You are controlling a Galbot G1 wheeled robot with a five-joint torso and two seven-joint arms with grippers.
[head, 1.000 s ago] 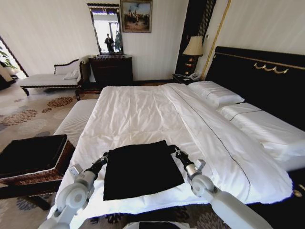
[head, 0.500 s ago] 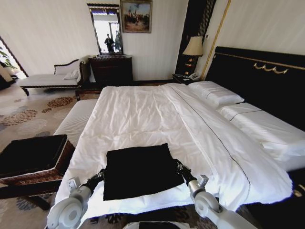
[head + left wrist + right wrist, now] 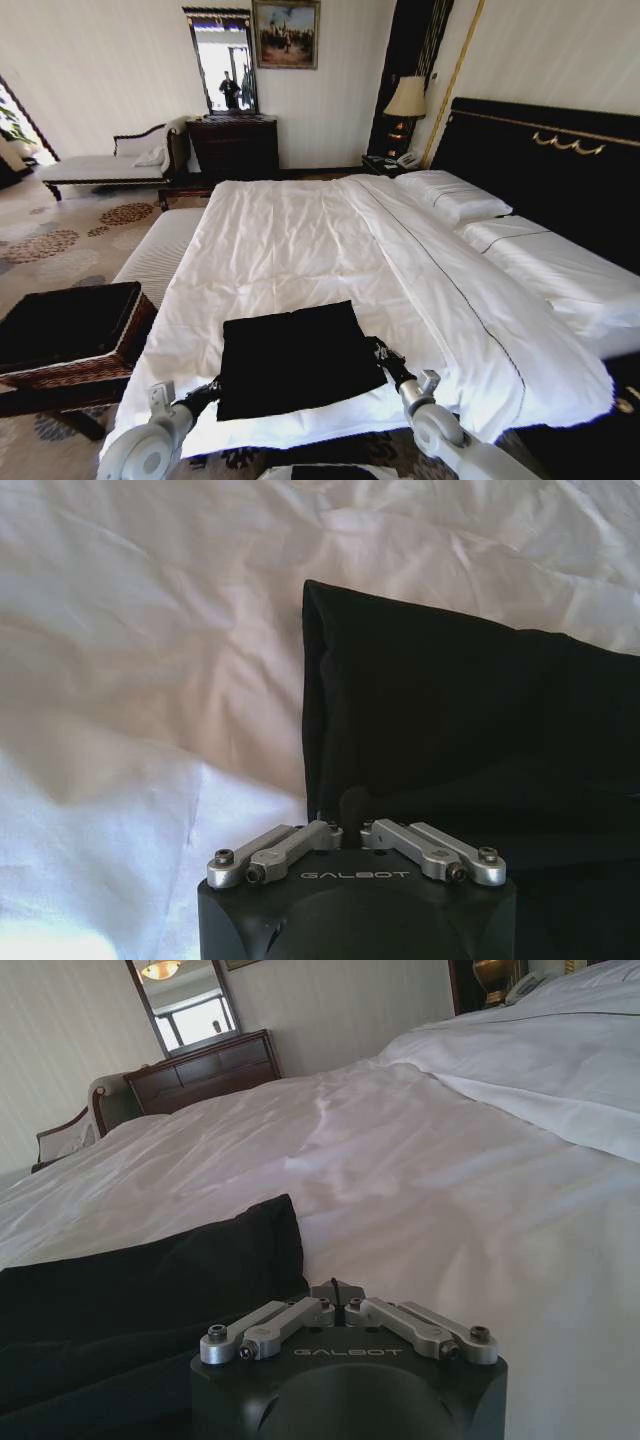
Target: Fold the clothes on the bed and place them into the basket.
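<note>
The clothes, one black T-shirt (image 3: 295, 360), lie folded into a flat rectangle on the white bed (image 3: 290, 240) near its foot edge; no lettering shows. My left gripper (image 3: 208, 390) sits low at the shirt's near left corner. In the left wrist view this gripper (image 3: 345, 828) is shut against the black cloth (image 3: 450, 720); whether it pinches the edge is hidden. At the shirt's right edge my right gripper (image 3: 383, 352) is also shut (image 3: 338, 1295), resting on the sheet just beside the shirt's corner (image 3: 200, 1260). Off the bed's left side stands the dark wicker basket (image 3: 125, 345).
A cream striped bench (image 3: 160, 250) runs along the bed's left side behind the basket. Pillows (image 3: 455, 195) and the black headboard (image 3: 540, 170) are far right. A dresser (image 3: 235, 145), a chaise (image 3: 110, 160) and a lamp (image 3: 405, 100) line the back wall.
Both grippers have drawn back toward me along the shirt's sides, from its far corners toward its near edge. The small flap by the right gripper is gone; the shirt stays in place.
</note>
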